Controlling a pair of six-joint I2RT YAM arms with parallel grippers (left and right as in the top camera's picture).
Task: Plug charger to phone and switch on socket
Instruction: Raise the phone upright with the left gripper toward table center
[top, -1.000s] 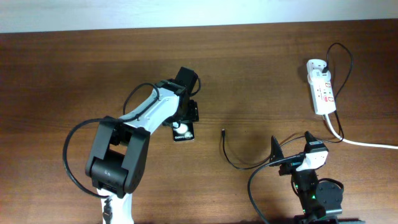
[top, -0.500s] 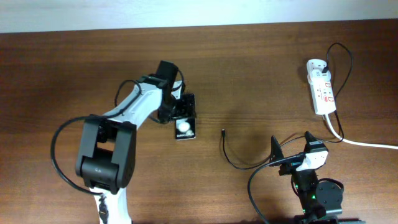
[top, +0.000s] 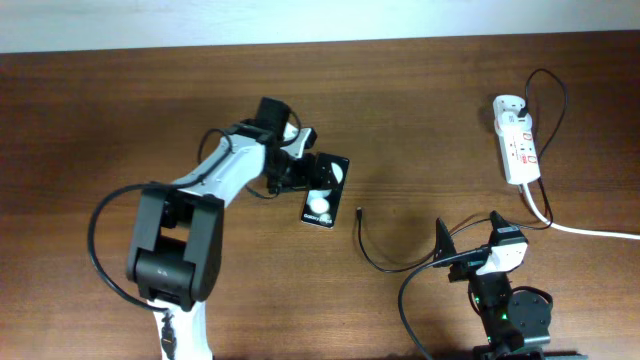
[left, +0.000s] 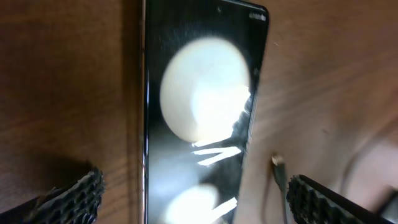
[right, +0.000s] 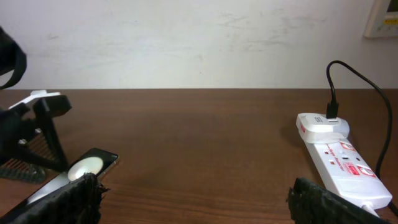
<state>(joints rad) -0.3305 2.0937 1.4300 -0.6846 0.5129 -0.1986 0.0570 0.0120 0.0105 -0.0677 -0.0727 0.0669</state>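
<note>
The phone (top: 326, 190) is a black slab with two white round blobs, lying tilted on the table left of centre. My left gripper (top: 304, 168) is open and straddles the phone's near end; in the left wrist view the phone (left: 199, 106) lies between the two fingers (left: 196, 200). The charger's connector tip (top: 359, 212) lies just right of the phone and also shows in the left wrist view (left: 278, 169). Its thin black cable (top: 385, 265) curves back to the right. The white socket (top: 517, 140) lies at the far right. My right gripper (top: 470, 238) is open and empty (right: 208, 202).
The socket's thick white cord (top: 590, 232) runs off the right edge. A black plug and cable (right: 333, 106) sit in the socket's far end (right: 323, 127). The wall runs along the back of the table.
The phone has slid right and turned, its far end now pointing up and right, closer to the connector tip. My left gripper has swung right with it. The right arm has not moved.
</note>
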